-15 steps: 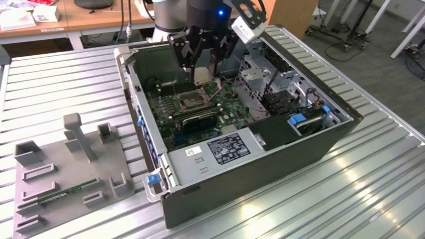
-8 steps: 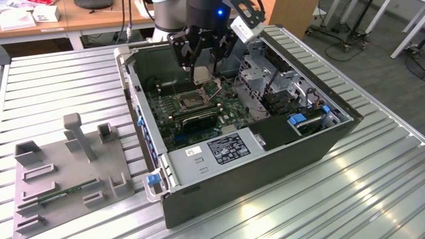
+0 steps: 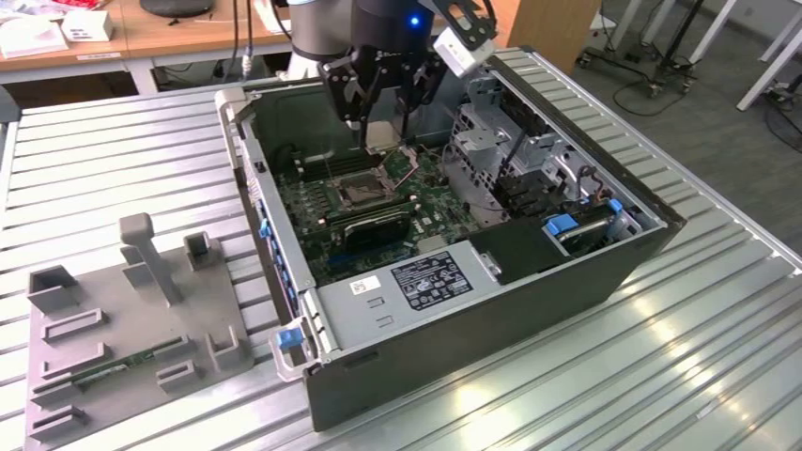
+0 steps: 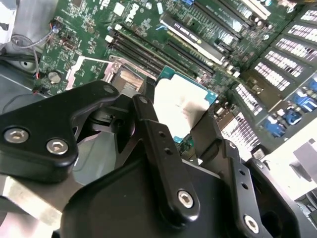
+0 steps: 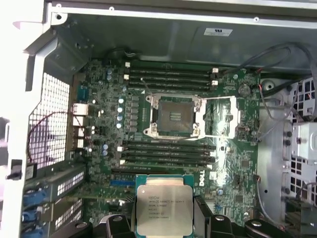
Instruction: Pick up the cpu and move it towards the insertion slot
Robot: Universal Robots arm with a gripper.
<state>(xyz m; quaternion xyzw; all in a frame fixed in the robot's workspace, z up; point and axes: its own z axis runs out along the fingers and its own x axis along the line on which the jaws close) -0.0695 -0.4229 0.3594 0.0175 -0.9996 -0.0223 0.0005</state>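
One flat silvery sq. cpu [image 5: 164,210]

Bright, even overhead light. Exterior view: glare streaks on the ribbed metal counter [image 3: 652,357], case interior darker, picture slightly soft. Second wrist view: cpu [image 4: 181,106] face blown out white, black hand [image 4: 171,163] links close up and soft. First wrist view: overexposed white case wall [image 5: 20,99], motherboard [image 5: 168,119] sharp.

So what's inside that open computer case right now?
Inside the computer case: a green circuit board, the empty insertion slot, and the gripper holding the cpu above them. The board beneath the cpu is hidden.
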